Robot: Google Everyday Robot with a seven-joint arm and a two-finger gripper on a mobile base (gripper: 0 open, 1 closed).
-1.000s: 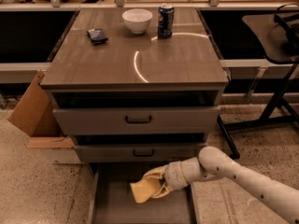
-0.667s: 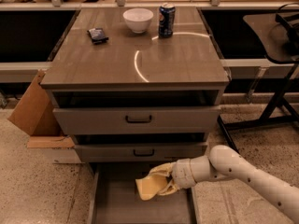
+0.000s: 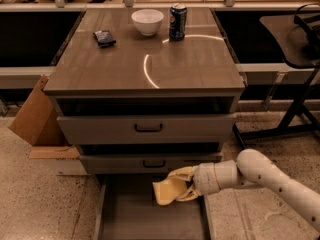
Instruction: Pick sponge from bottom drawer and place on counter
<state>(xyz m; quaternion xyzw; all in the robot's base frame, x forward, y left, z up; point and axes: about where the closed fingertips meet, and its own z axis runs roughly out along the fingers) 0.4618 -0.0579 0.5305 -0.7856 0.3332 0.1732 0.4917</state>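
Note:
The pale yellow sponge [image 3: 167, 191] hangs in my gripper [image 3: 181, 184], which is shut on it above the open bottom drawer [image 3: 150, 222], just in front of the middle drawer's face. My white arm reaches in from the lower right. The sponge is clear of the drawer floor. The counter [image 3: 115, 64], a glossy grey-brown wood-grain top with a curved light reflection, lies well above and behind the gripper.
On the counter stand a white bowl [image 3: 147, 21], a blue soda can [image 3: 177, 21] and a small dark packet [image 3: 105, 37]. Two upper drawers with black handles [image 3: 148, 128] are shut. A cardboard box [image 3: 35, 118] stands left of the cabinet; a black stand [image 3: 300, 84] is at the right.
My gripper has lifted the sponge up from the bottom drawer and moved it a little to the right, closer to the middle drawer's front.

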